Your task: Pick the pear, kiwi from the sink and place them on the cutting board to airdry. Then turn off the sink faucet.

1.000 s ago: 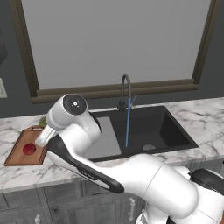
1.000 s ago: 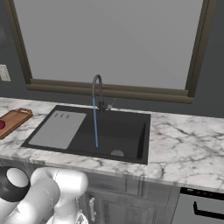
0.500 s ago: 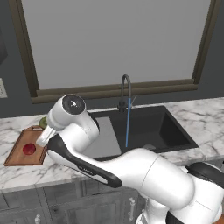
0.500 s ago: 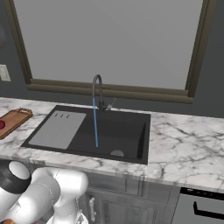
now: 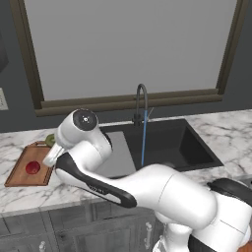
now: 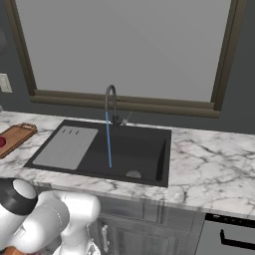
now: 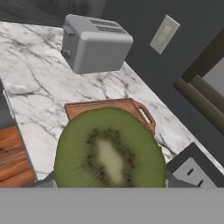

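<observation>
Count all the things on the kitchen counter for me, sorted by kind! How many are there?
Fruit: 2 (small round red pear, olive-green kiwi)
Brown wooden cutting boards: 1
Grey metal toasters: 1
Black rectangular sinks: 1
Slim dark gooseneck faucets: 1
Total: 6

pear [image 5: 32, 167]: on the cutting board [image 5: 19, 173]
cutting board: on the surface [image 5: 29, 194], left of the sink [image 5: 167, 142]
kiwi [image 7: 109, 151]: above the board
toaster [image 7: 94, 43]: left of the board
</observation>
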Tool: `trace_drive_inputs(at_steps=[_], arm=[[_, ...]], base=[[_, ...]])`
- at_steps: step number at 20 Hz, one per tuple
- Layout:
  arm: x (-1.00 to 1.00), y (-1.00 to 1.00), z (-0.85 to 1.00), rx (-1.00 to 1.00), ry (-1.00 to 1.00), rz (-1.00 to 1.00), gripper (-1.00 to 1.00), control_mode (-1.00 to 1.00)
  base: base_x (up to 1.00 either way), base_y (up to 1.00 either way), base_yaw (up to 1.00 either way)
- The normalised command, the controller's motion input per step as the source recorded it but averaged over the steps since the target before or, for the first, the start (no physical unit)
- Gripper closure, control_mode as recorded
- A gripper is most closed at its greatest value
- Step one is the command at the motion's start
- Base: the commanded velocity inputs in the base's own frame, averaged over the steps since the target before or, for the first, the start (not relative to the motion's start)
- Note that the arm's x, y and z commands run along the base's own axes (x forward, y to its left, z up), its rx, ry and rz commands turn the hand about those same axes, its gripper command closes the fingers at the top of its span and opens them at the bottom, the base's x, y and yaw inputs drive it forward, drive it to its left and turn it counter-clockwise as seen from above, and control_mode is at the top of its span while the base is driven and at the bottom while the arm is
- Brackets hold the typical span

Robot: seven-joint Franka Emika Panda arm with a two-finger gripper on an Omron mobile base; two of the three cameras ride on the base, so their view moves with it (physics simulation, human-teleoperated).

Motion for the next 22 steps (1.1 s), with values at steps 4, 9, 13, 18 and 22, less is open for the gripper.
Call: trace_drive_inputs(at_steps=[4,9,13,18,22], arm=[[0.08,-0.03,0.00,0.00,0.00,0.00,1.00,-1.00],[0.10,-0.04,-0.03,0.00,0.01,0.00,1.00,-1.00],[0.06,-0.08,-0.05,-0.01,0.00,0.00,1.00,-1.00],[0.05,-0.07,-0.12,-0.04,0.01,0.00,1.00,-1.00],[0.10,-0.03,-0.23,-0.06,0.03,0.00,1.00,-1.00]], base=[[0.00,0.00,0.00],[0.00,0.00,0.00],[0.00,0.00,0.00],[0.00,0.00,0.00],[0.00,0.00,0.00]])
